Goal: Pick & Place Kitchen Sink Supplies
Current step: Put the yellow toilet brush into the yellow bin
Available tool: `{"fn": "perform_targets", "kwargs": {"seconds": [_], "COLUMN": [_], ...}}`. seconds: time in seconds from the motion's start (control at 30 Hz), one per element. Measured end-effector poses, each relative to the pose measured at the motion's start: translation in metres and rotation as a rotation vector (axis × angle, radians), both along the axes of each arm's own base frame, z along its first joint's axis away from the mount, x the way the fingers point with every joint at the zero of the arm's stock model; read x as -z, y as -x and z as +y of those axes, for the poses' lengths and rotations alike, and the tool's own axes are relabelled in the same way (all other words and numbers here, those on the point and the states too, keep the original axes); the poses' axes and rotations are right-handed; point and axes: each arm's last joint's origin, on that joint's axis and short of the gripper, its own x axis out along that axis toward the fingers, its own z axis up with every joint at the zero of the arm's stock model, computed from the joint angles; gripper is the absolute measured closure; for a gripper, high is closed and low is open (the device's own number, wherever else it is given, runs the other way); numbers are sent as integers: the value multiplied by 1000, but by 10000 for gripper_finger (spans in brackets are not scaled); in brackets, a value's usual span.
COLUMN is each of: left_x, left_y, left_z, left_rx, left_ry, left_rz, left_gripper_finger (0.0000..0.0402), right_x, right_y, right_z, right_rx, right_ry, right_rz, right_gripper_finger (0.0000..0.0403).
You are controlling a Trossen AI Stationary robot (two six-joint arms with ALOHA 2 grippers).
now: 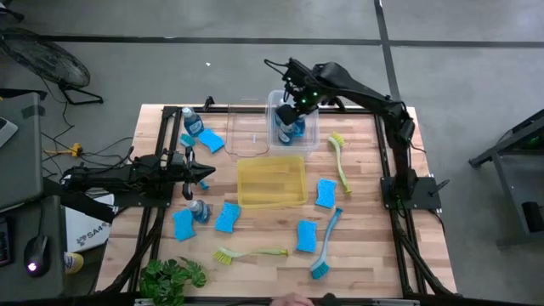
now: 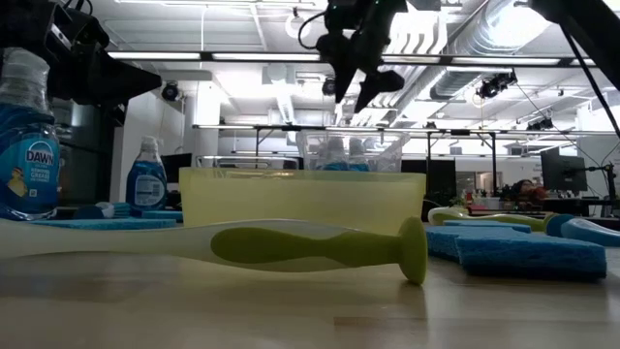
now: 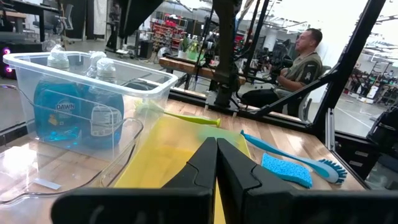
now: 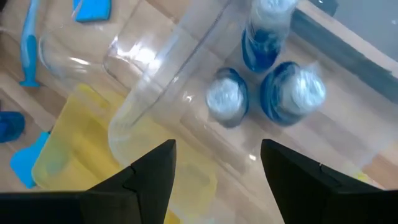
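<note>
A: So, nearest the low camera lies a yellow-green brush (image 2: 320,247) on the surface (image 1: 365,263), its long axis running left-right across the front edge. Anything holding it?

B: No. It lies alone, with sponges (image 1: 307,235) and a blue brush (image 1: 325,246) to its right and a bottle (image 1: 198,210) standing behind it on the left side.

A: And the left gripper (image 1: 204,172)?

B: Fingers pressed together with nothing between them, hovering at the left of the surface, just behind that bottle. A second loose bottle (image 1: 192,120) stands farther back, near the left rear corner.

A: Middle of the surface?

B: A yellow bin (image 1: 270,181), which looks empty, with an empty clear bin (image 1: 246,129) behind it.

A: Then the far end?

B: A second clear bin (image 1: 310,134) holds three bottles (image 4: 292,87), upright. The right gripper (image 1: 297,100) hangs straight above them, jaws spread wide and holding nothing.

A: So which arm takes what next?

B: My guess: the loose bottles both lie on the left arm's side, far from the right gripper. The right is closer to the green brush (image 1: 339,157) beside its bin, whose handle runs front to back.
</note>
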Motion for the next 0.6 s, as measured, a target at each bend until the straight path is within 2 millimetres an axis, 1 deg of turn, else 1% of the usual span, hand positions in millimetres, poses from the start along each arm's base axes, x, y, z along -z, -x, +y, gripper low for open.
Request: {"fn": "perform_targets", "kwargs": {"seconds": [0.2,0.4,0.5,0.6], "left_x": [0,0,0,0], "left_y": [0,0,0,0], "left_z": [0,0,0,0], "left_rx": [0,0,0,1], "left_ry": [0,0,0,0], "left_rz": [0,0,0,0], "left_gripper_finger": [400,400,400,400], "right_x": [-16,-23,-27,-26], "right_y": [15,30,32,35], "right_z": [20,36,41,46], "right_rx": [26,93,114,137], "right_ry": [34,72,81,66], "right_rz": [79,208,200,200], "right_gripper_finger": [174,174,174,174]}}
